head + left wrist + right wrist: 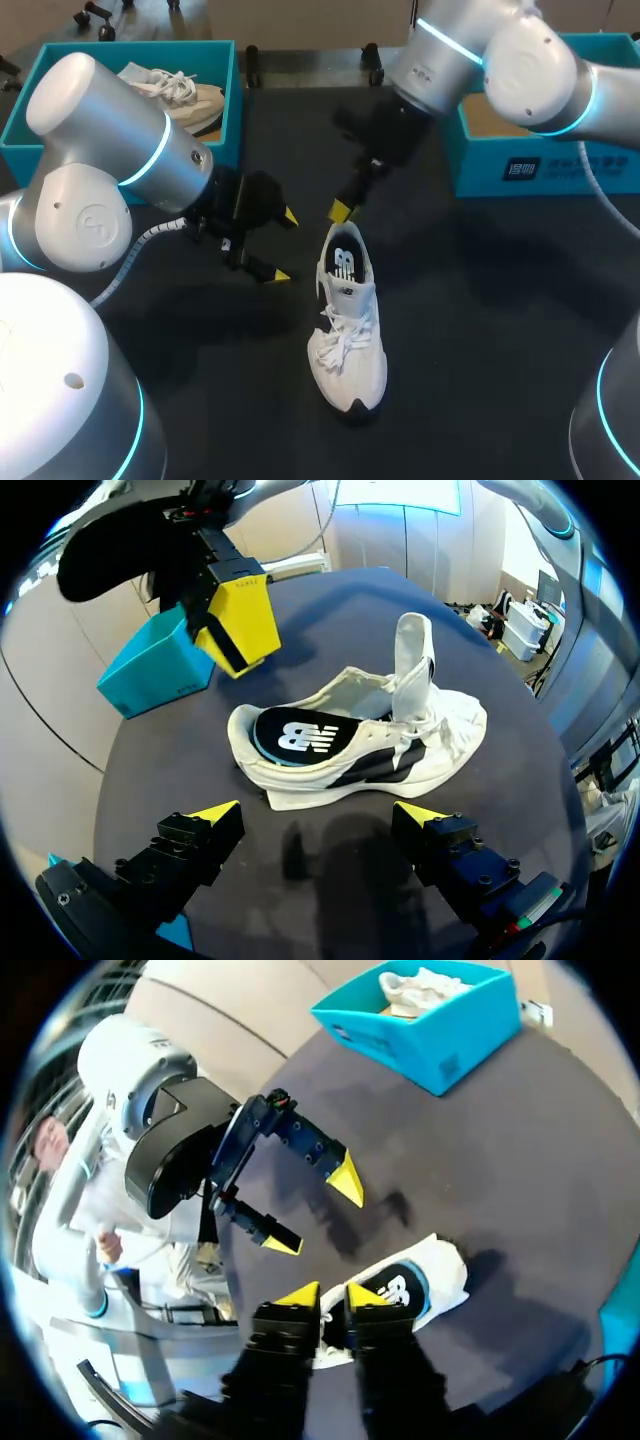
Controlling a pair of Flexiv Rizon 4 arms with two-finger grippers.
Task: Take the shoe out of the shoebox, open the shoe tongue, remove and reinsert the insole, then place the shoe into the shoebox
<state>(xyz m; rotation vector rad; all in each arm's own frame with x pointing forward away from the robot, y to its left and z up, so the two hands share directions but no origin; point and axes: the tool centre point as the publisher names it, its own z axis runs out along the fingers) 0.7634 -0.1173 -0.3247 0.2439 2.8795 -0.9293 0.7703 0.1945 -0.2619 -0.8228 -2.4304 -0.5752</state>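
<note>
A white shoe (pixel 347 340) lies on the dark table, toe toward the front edge. Its tongue (pixel 411 665) stands pulled up, and the dark insole (pixel 300 737) with a white logo lies in the heel. My left gripper (pixel 283 245) hangs open just left of the heel, and the shoe lies just ahead of its fingers (pixel 318 815). My right gripper (pixel 342 208) hovers above the heel with its yellow tips together and nothing between them; in its own view (pixel 332 1296) the shoe (pixel 420 1285) lies under it.
A teal shoebox (pixel 222 100) at the back left holds another pale shoe (pixel 175 88). A second teal shoebox (pixel 540 165) stands at the back right, under my right arm. Bare dark table surrounds the shoe.
</note>
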